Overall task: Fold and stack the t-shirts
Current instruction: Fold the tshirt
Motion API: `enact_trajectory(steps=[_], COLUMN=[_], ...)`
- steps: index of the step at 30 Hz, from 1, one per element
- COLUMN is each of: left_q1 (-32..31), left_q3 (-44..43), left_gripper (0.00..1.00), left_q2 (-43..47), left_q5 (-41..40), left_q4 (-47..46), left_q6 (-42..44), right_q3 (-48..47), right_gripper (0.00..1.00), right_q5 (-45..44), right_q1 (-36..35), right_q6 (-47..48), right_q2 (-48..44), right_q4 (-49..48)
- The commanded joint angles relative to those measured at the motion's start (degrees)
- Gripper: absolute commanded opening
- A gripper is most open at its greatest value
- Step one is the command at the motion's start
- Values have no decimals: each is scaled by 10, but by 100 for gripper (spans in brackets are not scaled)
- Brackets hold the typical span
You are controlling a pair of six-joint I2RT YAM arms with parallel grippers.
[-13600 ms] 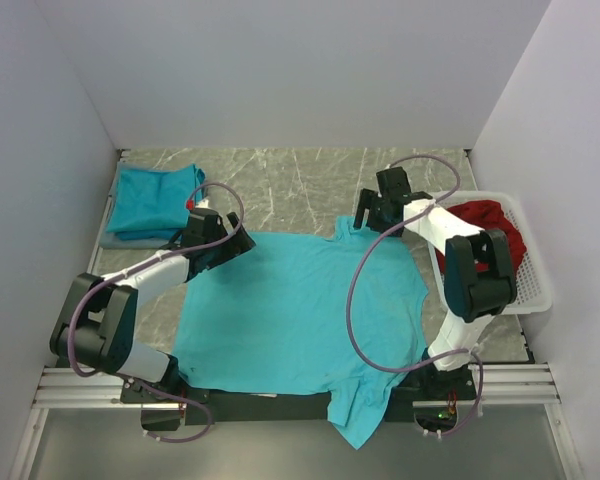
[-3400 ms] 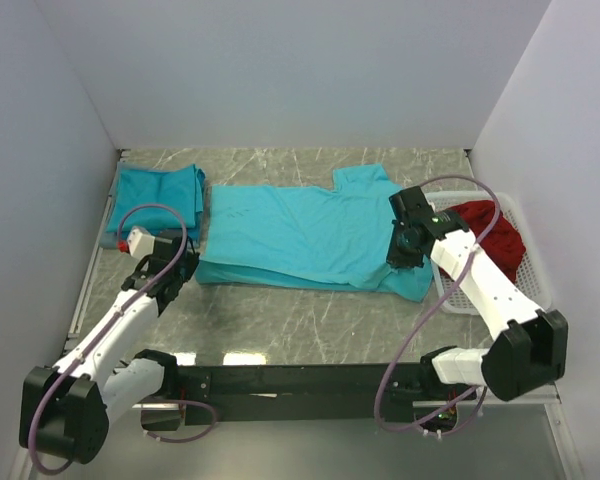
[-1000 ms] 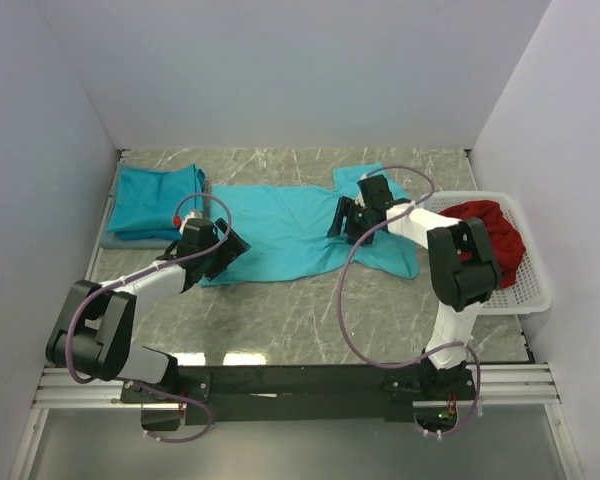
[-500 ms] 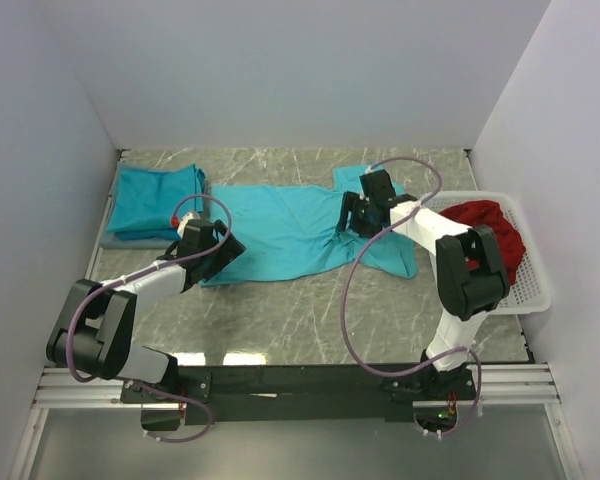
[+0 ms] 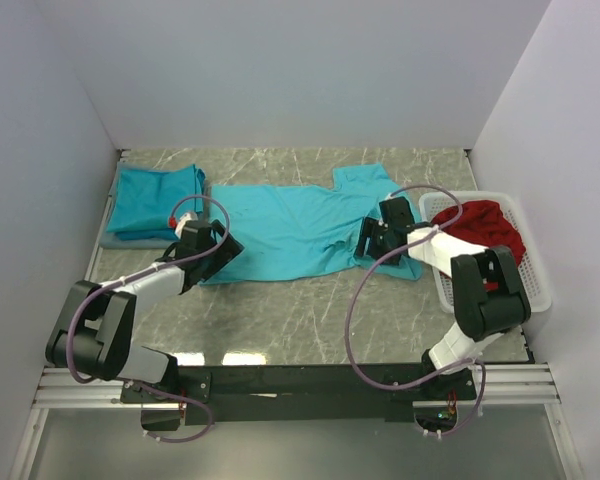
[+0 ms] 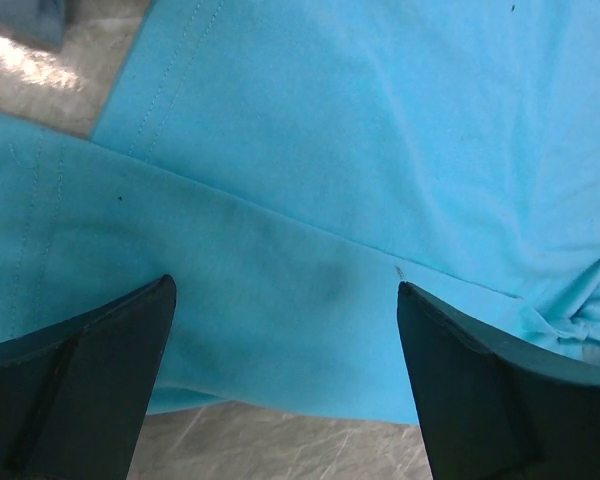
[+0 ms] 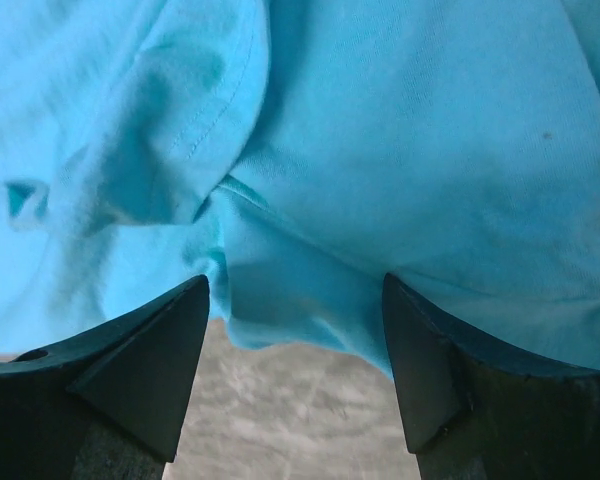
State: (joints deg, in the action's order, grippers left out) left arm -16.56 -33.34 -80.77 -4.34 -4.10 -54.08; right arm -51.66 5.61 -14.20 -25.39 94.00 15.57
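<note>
Left end effector and right end effector, both open, at the near edge of a half-folded t-shirt.

Nearest, past a strip of marbled tabletop, the left end effector hangs over the shirt's near left edge, jaws spread wide and gripping nothing, with 2 layers of turquoise cloth showing between its fingers. The right end effector is open less wide and also empty above the near right edge, where the cloth bunches into folds. Whether either one touches the cloth I cannot tell. The shirt lies as a long band across the middle of the tabletop, doubled over lengthwise, with 1 sleeve sticking out on its far side. A folded t-shirt sits at the far left, just beside the band's left end. At the right, a white basket holds red cloth.
</note>
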Motion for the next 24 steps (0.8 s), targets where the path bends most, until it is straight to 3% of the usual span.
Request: enact_trajectory(steps=[1, 10, 14, 18, 24], left_q1=[6, 5, 3, 2, 3], left_q3=[28, 107, 156, 147, 82], left_gripper=[99, 99, 99, 99, 99], left_q2=[12, 100, 167, 265, 318], left_q5=[-2, 45, 55, 21, -36], left_q4=[58, 142, 181, 245, 224], left_q6=[13, -56, -97, -110, -62], right_q3=[65, 201, 211, 200, 155], right_gripper=[77, 78, 78, 78, 78], right_q5=[3, 0, -2, -11, 46], right_q1=[4, 4, 4, 4, -1], right_q6=[8, -42, -78, -70, -5], right_q2=[-53, -196, -265, -329, -363], right_q4=[35, 97, 128, 158, 122])
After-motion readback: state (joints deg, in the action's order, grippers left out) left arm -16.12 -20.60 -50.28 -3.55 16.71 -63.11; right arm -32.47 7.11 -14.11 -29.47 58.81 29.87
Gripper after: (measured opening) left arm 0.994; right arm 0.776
